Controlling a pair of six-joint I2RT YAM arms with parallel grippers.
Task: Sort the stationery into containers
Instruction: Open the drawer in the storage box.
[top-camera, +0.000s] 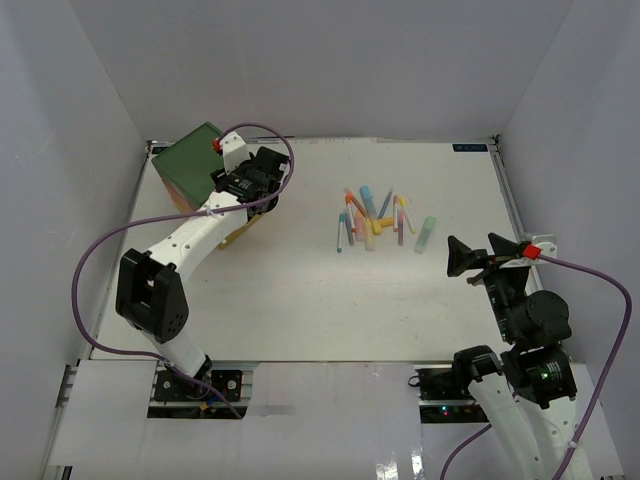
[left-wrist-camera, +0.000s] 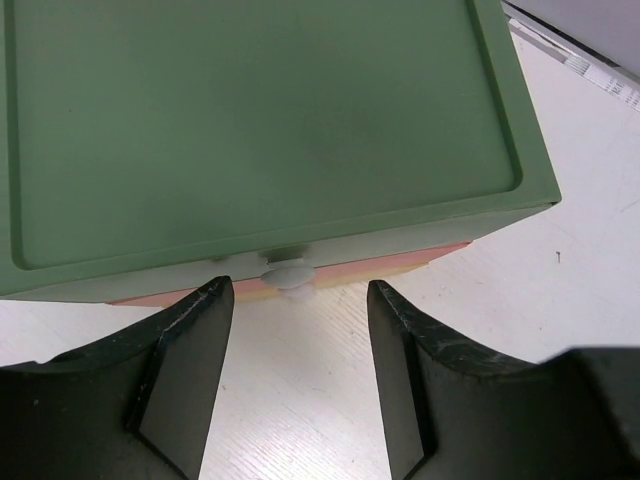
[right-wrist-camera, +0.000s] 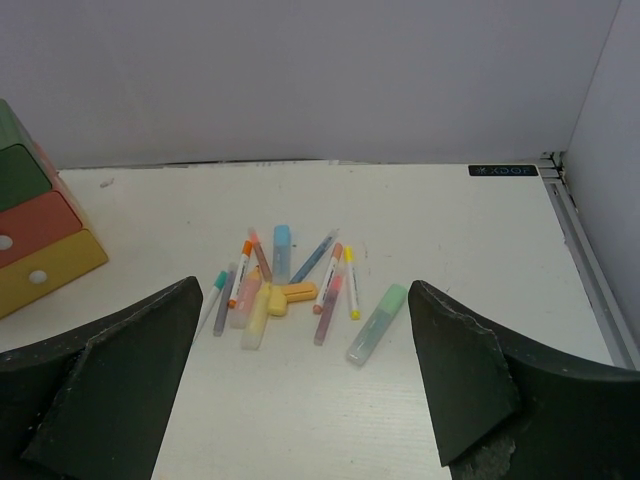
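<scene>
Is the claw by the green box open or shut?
Open. The left gripper has its fingers well apart; the white knob beyond them is untouched.

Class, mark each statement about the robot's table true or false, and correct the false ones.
1. The left gripper is open, facing a white knob on the chest. True.
2. The right gripper holds a pen. False: it is open and empty, apart from the pile.
3. The stationery lies in a loose pile on the table. True.
4. The chest's top is yellow. False: it is green.
5. The mint green marker lies on the pile's side nearest the chest. False: it lies on the far side, towards the right gripper.
</scene>
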